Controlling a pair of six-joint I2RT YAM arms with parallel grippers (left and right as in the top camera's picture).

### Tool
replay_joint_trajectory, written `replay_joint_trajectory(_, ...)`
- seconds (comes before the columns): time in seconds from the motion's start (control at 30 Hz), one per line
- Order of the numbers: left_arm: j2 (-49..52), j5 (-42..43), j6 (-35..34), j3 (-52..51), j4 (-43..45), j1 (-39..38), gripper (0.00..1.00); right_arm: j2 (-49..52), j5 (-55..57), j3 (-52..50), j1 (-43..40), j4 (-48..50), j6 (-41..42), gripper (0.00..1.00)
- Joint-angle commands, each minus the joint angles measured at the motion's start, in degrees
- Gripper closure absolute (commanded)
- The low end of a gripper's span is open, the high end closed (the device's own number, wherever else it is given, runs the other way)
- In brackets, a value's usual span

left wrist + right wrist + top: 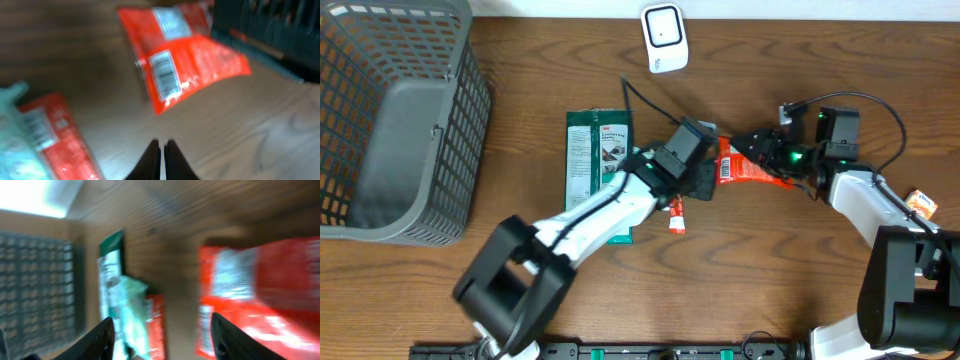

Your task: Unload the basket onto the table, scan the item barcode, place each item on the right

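A red snack packet (748, 168) lies on the wooden table, its barcode (166, 75) facing up in the blurred left wrist view. My left gripper (162, 146) is shut on nothing and hovers just short of the packet's near edge; from overhead, the left gripper (704, 183) is at the packet's left end. My right gripper (162, 332) stands open, and its right finger (227, 335) overlaps the red packet (265, 295). In the overhead view the right gripper (758, 150) is over the packet's right part. A white scanner (663, 38) stands at the back edge.
A green packet (598, 160) lies left of centre, partly under my left arm. A small red sachet (676, 216) sits beside it. A grey wire basket (395, 120) fills the left side. A small orange item (921, 203) lies at the far right.
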Motion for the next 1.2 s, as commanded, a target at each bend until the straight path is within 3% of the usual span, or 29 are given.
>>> replay_joint_trajectory(0.0, 4.7, 1.9, -3.8, 0.3, 5.1, -1.4, 0.92, -0.6, 6.8, 3.8, -0.2, -2.2, -7.5, 0.36)
replay_joint_trajectory(0.17, 9.2, 1.6, -6.2, 0.3, 11.3, -1.6, 0.92, -0.5, 14.8, 6.0, -0.2, -6.0, -12.4, 0.31)
replay_joint_trajectory(0.43, 11.3, -6.4, -5.6, 0.3, 7.3, -1.6, 0.92, 2.2, 18.5, 4.7, -0.2, -12.9, -16.5, 0.59)
replay_joint_trajectory(0.77, 11.3, -7.3, -2.8, 0.3, 5.4, -0.9, 0.92, 3.0, 18.7, 1.8, 0.5, -22.3, -17.7, 0.71)
replay_joint_trajectory(0.97, 11.0, -7.3, -2.3, 0.3, 2.1, 0.7, 0.92, 3.0, 18.7, 1.8, 4.1, -31.6, -17.7, 0.72)
replay_joint_trajectory(1.17, 8.0, -6.3, 1.1, 0.3, -3.3, 2.4, 0.92, -0.5, 16.5, 3.8, 8.7, -38.7, -19.9, 0.65)
